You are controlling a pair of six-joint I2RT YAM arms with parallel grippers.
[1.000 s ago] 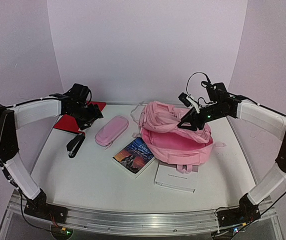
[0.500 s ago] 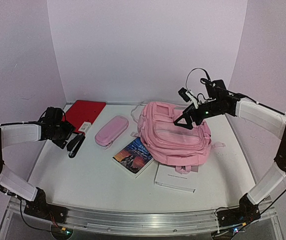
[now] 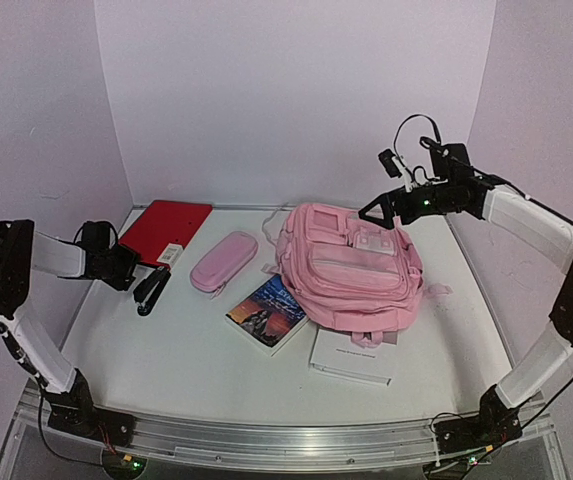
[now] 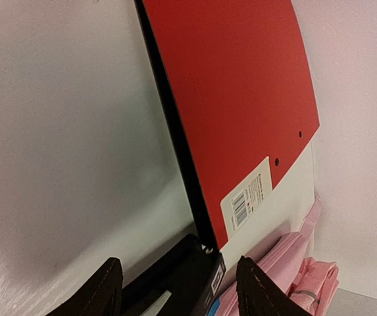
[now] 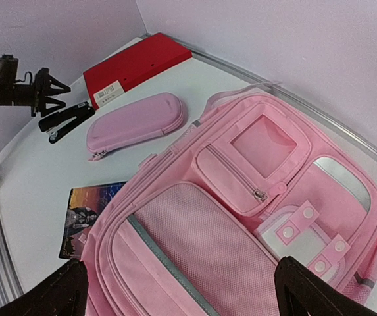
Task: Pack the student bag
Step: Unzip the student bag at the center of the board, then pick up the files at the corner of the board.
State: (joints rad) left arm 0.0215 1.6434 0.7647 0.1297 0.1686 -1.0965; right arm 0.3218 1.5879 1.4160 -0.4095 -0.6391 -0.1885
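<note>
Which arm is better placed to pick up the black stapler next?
Left. The left fingers are open, close to the stapler; the right fingers hang far away, above the student bag.

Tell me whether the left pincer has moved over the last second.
Yes. The left pincer has swung off the red folder, leftward and nearer the arms' bases, to the black stapler.

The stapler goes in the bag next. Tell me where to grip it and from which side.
I would take the stapler across its narrow width, mid-length, from above with the left gripper, which is nearest. It lies flat on the table, long and slim, with room along both long sides; the red folder crowds its far end.
</note>
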